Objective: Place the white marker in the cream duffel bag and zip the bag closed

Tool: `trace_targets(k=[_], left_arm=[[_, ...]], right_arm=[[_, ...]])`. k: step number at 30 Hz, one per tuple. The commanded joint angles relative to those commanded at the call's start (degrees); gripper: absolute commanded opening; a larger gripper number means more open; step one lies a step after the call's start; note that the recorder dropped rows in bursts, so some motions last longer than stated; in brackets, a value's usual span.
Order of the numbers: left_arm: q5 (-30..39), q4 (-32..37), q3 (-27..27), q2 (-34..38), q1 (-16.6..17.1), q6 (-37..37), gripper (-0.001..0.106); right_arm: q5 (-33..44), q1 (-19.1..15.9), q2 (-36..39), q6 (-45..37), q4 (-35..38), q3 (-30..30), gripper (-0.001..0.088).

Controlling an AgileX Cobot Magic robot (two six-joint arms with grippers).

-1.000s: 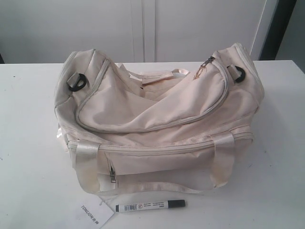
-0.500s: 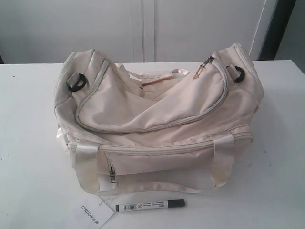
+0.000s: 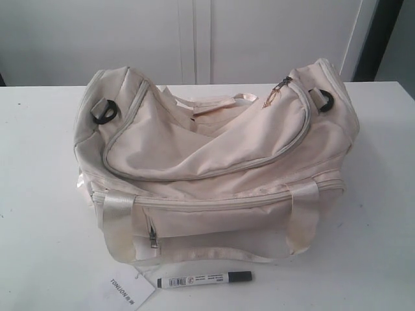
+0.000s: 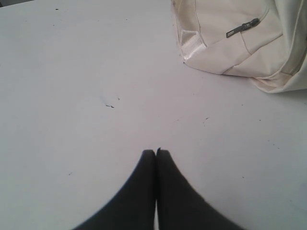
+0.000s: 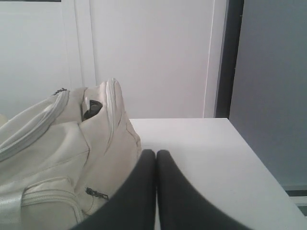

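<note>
Paper tag (image 3: 126, 290) reads "TONLION". White marker (image 3: 204, 279), barcode label on barrel, lies on table (image 3: 39, 194) just in front of cream duffel bag (image 3: 214, 149), beside tag. Left gripper (image 4: 156, 151), right gripper (image 5: 156, 152): fingers pressed together, empty. Scene unchanged from second earlier.

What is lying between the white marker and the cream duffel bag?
Nothing: the exterior view shows only a narrow bare strip of table between the white marker and the cream duffel bag.
</note>
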Motion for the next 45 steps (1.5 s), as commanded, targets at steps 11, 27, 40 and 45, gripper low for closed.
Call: trace_targets(k=[11,27,40,45], left_arm=[[0.0,0.0,0.0,0.0,0.0,0.0,0.000],[0.0,0.0,0.0,0.0,0.0,0.0,0.000],[0.0,0.0,0.0,0.0,0.0,0.0,0.000],[0.0,0.0,0.0,0.0,0.0,0.0,0.000]], right_arm=[[5.1,0.0,0.0,1.0,1.0,-3.6,0.0000],[7.8,0.0,19.8,1.0,1.1,-12.2,0.0000],[7.7,0.0,37.1,2.6,7.9,-16.6,0.0000],[6.5,0.1,37.4,1.0,9.3,-19.2,0.0000]])
